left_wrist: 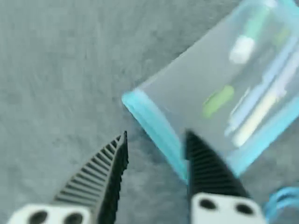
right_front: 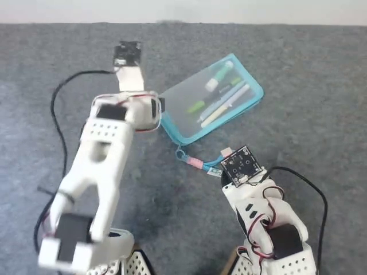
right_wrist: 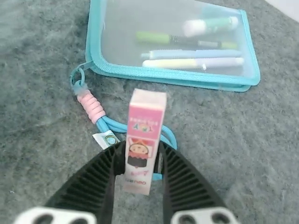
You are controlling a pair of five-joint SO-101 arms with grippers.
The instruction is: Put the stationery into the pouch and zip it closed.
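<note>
A translucent pouch [right_front: 212, 97] with a teal border lies flat on the grey carpet, with several pens and markers [right_wrist: 191, 51] inside. From its corner trails a blue cord with a pink bead [right_wrist: 91, 106]. My left gripper [left_wrist: 156, 142] is open, low over the pouch's [left_wrist: 224, 93] near-left corner, one finger [left_wrist: 205, 168] over the teal edge and the other over bare carpet. My right gripper [right_wrist: 140, 149] is shut on a pink eraser [right_wrist: 147, 116], held upright just above the cord, short of the pouch [right_wrist: 173, 37]. The high view shows the eraser [right_front: 225, 153] in front of the pouch.
Grey carpet [right_front: 315, 63] covers the whole table. Black cables [right_front: 60, 114] loop beside the left arm and behind the right arm [right_front: 309, 189]. The cord's small tag [right_wrist: 106, 138] lies beside the right gripper's finger.
</note>
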